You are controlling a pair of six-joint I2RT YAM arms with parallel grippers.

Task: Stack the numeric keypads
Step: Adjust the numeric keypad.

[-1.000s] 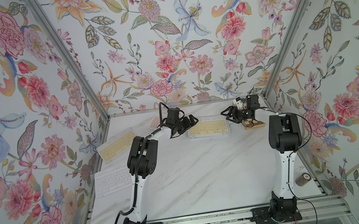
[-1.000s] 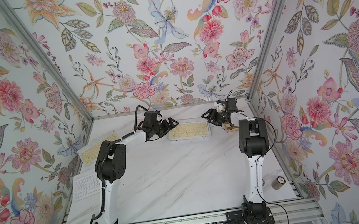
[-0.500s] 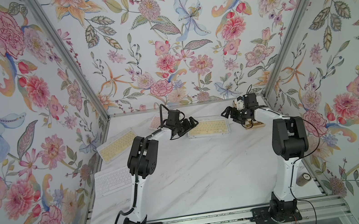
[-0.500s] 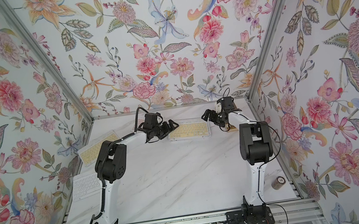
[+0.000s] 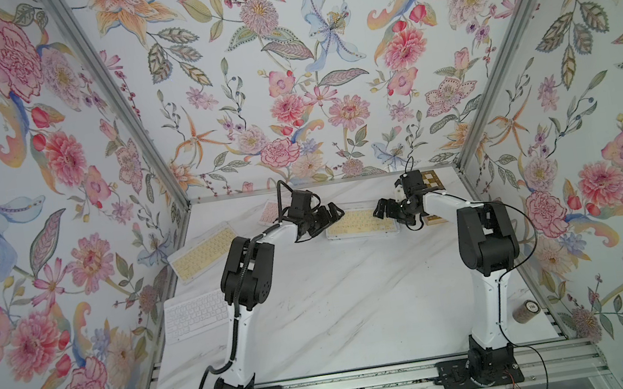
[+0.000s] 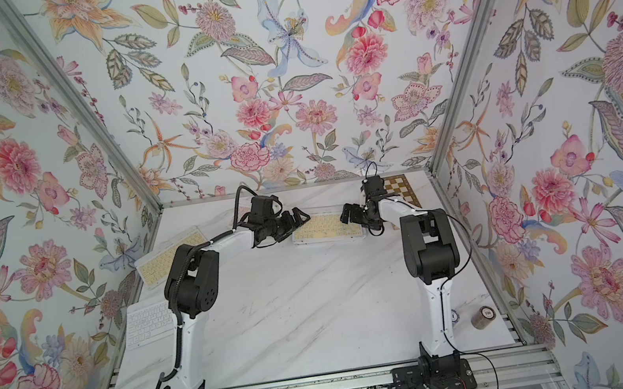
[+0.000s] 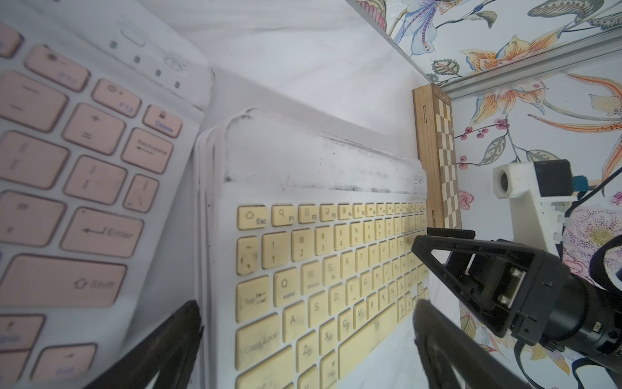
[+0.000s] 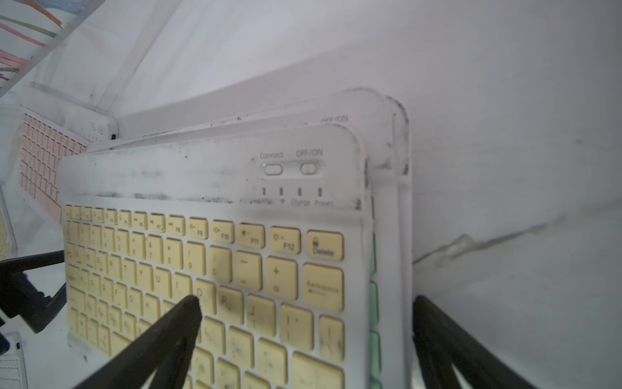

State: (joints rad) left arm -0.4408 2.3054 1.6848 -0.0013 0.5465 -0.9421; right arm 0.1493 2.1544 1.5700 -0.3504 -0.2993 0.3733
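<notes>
A stack of keypads lies on the white marble table, near the middle of the far edge. The top one has yellow keys. In the right wrist view, the keypads under it stick out a bit at the side, and one shows mint green keys. The left gripper is at the left end of the stack, with its two fingers spread wide and nothing in them. The right gripper is at the right end. Its fingers are spread wide too: one is over the yellow keys, the other is past the end of the stack, and it holds nothing. A pink keypad lies just beside the stack, nearer the far left corner. Another yellow keypad lies by the left edge, and a white keypad lies by that edge too, closer to the front. A wooden chessboard sits in the far right corner.
</notes>
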